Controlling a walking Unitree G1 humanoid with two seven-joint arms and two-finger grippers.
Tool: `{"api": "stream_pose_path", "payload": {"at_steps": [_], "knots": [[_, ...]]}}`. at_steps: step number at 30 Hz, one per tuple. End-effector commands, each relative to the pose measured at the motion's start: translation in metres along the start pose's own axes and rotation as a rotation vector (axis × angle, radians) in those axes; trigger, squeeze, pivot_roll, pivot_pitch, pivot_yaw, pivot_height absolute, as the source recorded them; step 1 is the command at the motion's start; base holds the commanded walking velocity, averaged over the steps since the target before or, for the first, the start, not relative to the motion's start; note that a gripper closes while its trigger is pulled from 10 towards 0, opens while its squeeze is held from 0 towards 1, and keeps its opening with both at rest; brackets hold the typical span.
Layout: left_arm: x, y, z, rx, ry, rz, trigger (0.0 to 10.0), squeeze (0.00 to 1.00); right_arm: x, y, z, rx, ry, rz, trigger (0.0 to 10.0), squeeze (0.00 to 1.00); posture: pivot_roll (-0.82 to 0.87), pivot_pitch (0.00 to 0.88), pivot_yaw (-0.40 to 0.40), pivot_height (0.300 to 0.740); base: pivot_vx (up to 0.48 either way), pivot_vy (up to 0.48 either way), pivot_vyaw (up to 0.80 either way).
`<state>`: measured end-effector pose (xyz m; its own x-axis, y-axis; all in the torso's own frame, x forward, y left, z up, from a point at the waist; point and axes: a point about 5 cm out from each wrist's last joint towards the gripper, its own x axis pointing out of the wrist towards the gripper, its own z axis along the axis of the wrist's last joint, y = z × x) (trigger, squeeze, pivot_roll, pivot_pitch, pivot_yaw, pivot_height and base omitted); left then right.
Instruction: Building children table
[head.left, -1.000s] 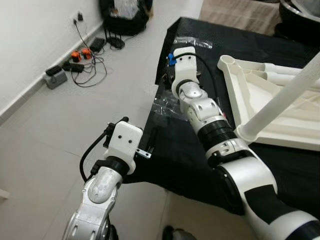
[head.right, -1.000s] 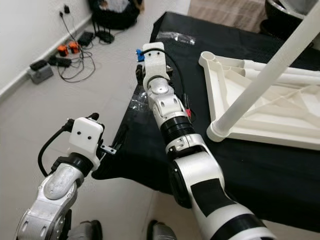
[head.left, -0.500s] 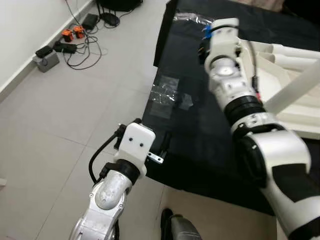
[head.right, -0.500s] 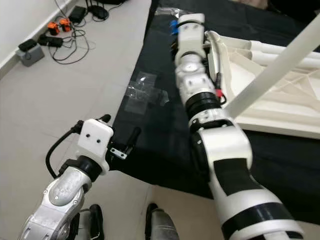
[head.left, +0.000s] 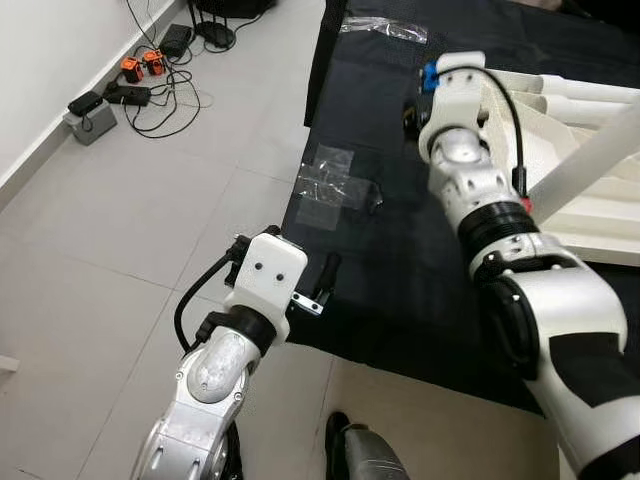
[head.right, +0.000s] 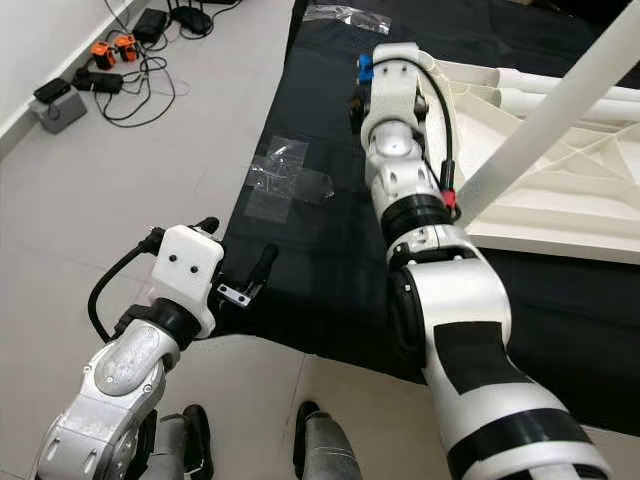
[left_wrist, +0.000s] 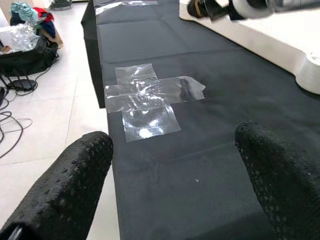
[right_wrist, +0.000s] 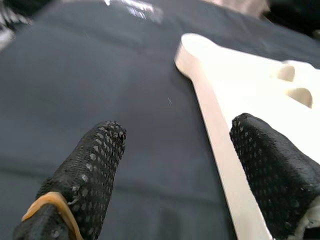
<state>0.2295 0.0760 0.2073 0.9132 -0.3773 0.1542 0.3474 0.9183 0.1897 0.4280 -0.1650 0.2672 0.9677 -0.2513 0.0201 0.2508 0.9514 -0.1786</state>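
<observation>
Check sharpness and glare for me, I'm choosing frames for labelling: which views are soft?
Left wrist view: glare on the clear tape strips, fingers soft. Right wrist view: white tabletop and black cloth blurred. Eye views: evenly lit, fairly sharp.

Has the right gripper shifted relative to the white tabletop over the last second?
Yes. The right gripper has swung from the clear tape strips toward the white tabletop, and is now at its edge, open.

left hand (left_wrist: 175, 170) low, fingers apart | right hand (right_wrist: 172, 165) extended forward (fingers spread)
</observation>
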Motion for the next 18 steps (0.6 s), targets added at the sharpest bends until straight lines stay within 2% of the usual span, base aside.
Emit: {"api": "stream_pose_path", "payload": {"at_steps": [1,3,4,6,8,9,14,15,16,17,18], "knots": [[-0.002,0.000,-0.004,-0.004,0.024,-0.014,10.0,0.00,-0.001,-0.002,-0.013,-0.030,0.045,-0.027,10.0,0.00,0.04,0.285,-0.100,0.740,0.000,0.000,0.00],[-0.006,-0.002,-0.005,-0.001,0.032,-0.016,10.0,0.00,0.000,-0.014,-0.024,-0.054,0.067,-0.086,10.0,0.00,0.05,0.240,-0.102,0.740,0.000,0.000,0.00],[-0.006,-0.002,-0.005,-0.001,0.032,-0.016,10.0,0.00,0.000,-0.014,-0.024,-0.054,0.067,-0.086,10.0,0.00,0.05,0.240,-0.102,0.740,0.000,0.000,0.00],[-0.008,-0.006,-0.006,-0.005,0.034,-0.027,10.0,0.00,0.000,-0.027,-0.032,-0.053,0.074,-0.151,10.0,0.00,0.06,0.221,-0.102,0.740,0.000,0.000,0.00],[-0.008,-0.008,-0.006,-0.006,0.033,-0.033,10.0,0.00,0.001,-0.031,-0.034,-0.044,0.077,-0.167,10.0,0.00,0.06,0.223,-0.096,0.740,0.000,0.000,0.00],[-0.007,-0.008,-0.005,-0.006,0.031,-0.039,10.0,0.00,0.001,-0.039,-0.036,-0.034,0.084,-0.208,10.0,0.00,0.05,0.255,-0.096,0.740,0.000,0.000,0.00],[-0.004,-0.006,-0.005,-0.003,0.027,-0.040,10.0,0.00,0.001,-0.053,-0.039,-0.025,0.089,-0.274,10.0,0.00,0.05,0.250,-0.092,0.740,0.000,0.000,0.00],[-0.003,-0.003,-0.006,0.002,0.027,-0.037,10.0,0.00,0.001,-0.064,-0.041,-0.025,0.089,-0.317,10.0,0.00,0.05,0.251,-0.090,0.740,0.000,0.000,0.00],[-0.003,-0.003,-0.006,0.002,0.027,-0.037,10.0,0.00,0.001,-0.064,-0.041,-0.025,0.089,-0.317,10.0,0.00,0.05,0.251,-0.090,0.740,0.000,0.000,0.00],[-0.002,-0.001,-0.007,0.008,0.030,-0.032,10.0,0.00,0.000,-0.079,-0.043,-0.033,0.091,-0.373,10.0,0.00,0.04,0.251,-0.090,0.740,0.000,0.000,0.00],[-0.002,-0.001,-0.007,0.008,0.030,-0.032,10.0,0.00,0.000,-0.079,-0.043,-0.033,0.091,-0.373,10.0,0.00,0.04,0.251,-0.090,0.740,0.000,0.000,0.00]]}}
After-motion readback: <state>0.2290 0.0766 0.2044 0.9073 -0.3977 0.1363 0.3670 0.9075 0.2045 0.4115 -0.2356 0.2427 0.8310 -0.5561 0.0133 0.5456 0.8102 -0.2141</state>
